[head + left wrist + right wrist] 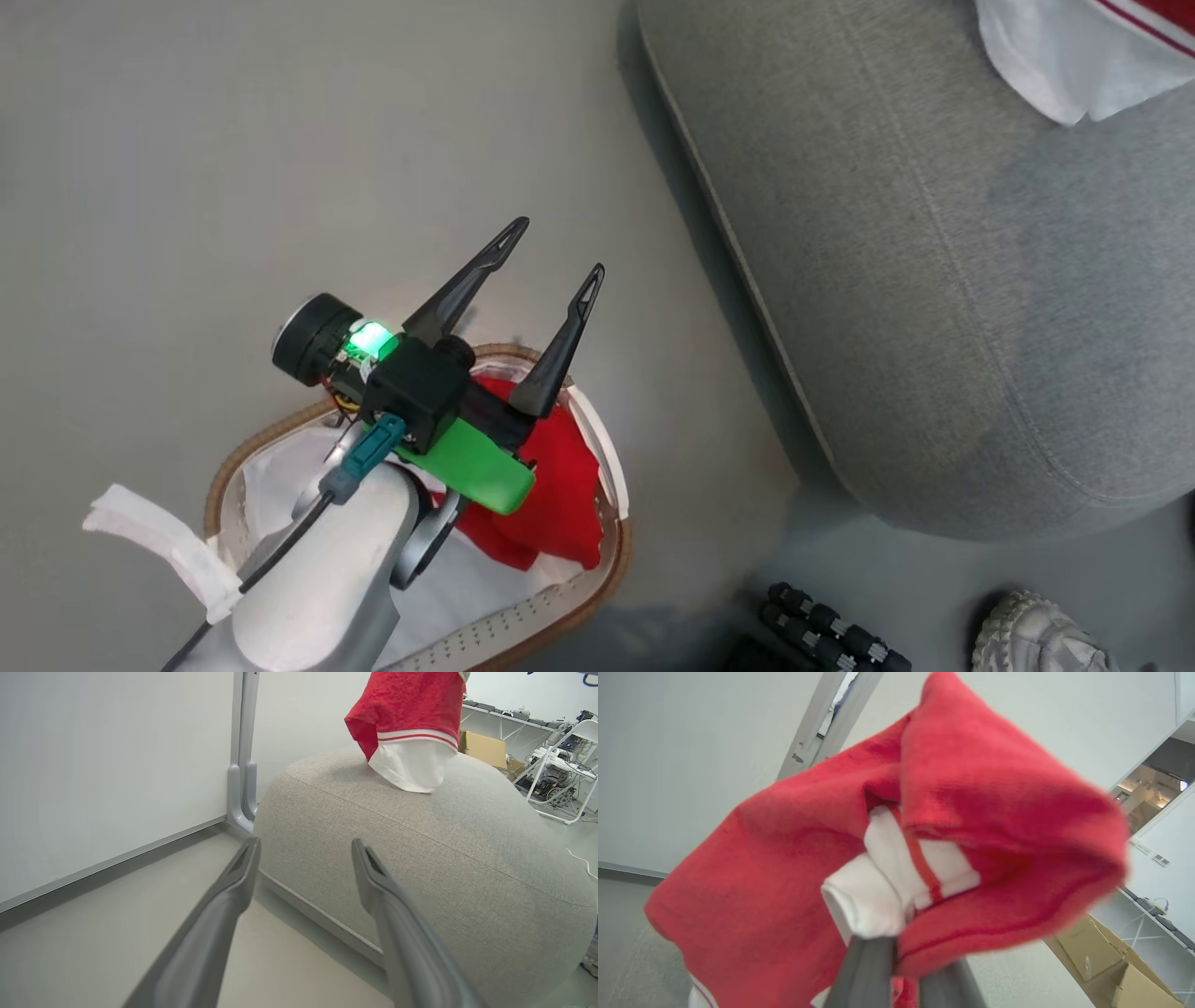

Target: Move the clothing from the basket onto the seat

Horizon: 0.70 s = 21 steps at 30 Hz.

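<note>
head view: the left gripper (557, 247) hovers above the basket (597, 597), its fingers spread wide and holding nothing, apparently poised to reach down for the second garment (560, 495). that garment lies crumpled and red on the white liner (280, 495). the grey seat (934, 280) stands to the right, apart from the basket. a corner of the held garment (1074, 65) shows above the seat at the top of the view, and a shoe (1027, 635) sits at lower right.

left wrist view: beyond the open fingers, the held garment (411, 714) hangs over the seat's crown (420, 849), white hem lowest. whether it touches the cushion cannot be told.

right wrist view: the right gripper (901, 959) is clamped tight on the garment's white trim, with red cloth bunched over its fingers. the garment is lifted high, likely so it can be laid on the seat.
</note>
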{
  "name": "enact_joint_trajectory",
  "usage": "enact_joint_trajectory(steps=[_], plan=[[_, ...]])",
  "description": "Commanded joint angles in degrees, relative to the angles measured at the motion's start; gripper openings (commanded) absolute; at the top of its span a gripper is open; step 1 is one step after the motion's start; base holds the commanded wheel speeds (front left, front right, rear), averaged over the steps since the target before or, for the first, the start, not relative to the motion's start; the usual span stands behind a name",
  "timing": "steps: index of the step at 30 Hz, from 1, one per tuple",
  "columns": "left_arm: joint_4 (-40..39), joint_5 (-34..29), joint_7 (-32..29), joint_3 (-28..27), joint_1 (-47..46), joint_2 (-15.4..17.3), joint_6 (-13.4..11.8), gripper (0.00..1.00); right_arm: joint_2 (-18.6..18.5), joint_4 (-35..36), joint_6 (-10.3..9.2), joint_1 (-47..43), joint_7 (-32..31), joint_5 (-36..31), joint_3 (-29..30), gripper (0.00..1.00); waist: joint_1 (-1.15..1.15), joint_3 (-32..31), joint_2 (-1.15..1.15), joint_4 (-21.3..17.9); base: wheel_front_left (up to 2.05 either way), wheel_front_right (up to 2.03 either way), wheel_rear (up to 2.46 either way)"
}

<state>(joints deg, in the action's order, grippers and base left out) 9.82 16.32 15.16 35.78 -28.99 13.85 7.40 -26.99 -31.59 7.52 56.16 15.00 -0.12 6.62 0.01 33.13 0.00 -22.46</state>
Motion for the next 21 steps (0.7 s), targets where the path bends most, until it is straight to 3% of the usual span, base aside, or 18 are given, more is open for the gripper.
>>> enact_joint_trajectory(steps=[1, 10, 18, 19, 20, 21], plan=[[-0.12, -0.66, -0.02, 0.28, -1.79, 0.69, 0.17, 1.00, -0.44, -2.37, -0.06, 1.32, 0.26, -1.87, 1.67, 0.00, -0.01, 7.90, 0.00, 5.93, 0.00, 0.00, 0.00], [0.60, 0.24, -0.02, 0.43, -2.55, 1.08, 0.17, 1.00, 4.30, -15.47, -0.06, 1.92, -1.53, -13.03, 18.07, 0.00, -0.01, 11.25, 0.00, 8.66, 0.00, 0.00, 0.00], [2.22, 0.95, -0.02, 0.33, -1.12, 0.59, 0.17, 1.00, 9.42, -20.18, -0.06, -3.46, -0.43, -19.83, 27.69, 0.00, -0.01, 8.27, 0.00, 8.59, 0.00, 0.00, 0.00], [2.39, 1.06, -0.02, 0.23, -0.97, 0.46, 0.17, 1.00, 9.91, -20.29, -0.06, -4.18, -0.29, -20.44, 28.14, 0.32, -0.01, 7.69, 0.00, 8.58, 0.00, 0.00, 0.00], [2.65, 1.14, -0.02, 0.07, -0.74, 0.29, 0.17, 1.00, 10.40, -20.30, -0.06, -5.05, -0.10, -21.13, 28.67, 0.75, -0.01, 6.83, 0.00, 8.59, 0.00, 0.00, 0.00], [2.91, 1.13, -0.02, -0.08, -0.49, 0.16, 0.17, 1.00, 10.82, -20.21, -0.06, -5.74, -0.05, -21.48, 29.21, 1.00, -0.01, 5.96, 0.00, 8.62, 0.00, 0.00, 0.00]])
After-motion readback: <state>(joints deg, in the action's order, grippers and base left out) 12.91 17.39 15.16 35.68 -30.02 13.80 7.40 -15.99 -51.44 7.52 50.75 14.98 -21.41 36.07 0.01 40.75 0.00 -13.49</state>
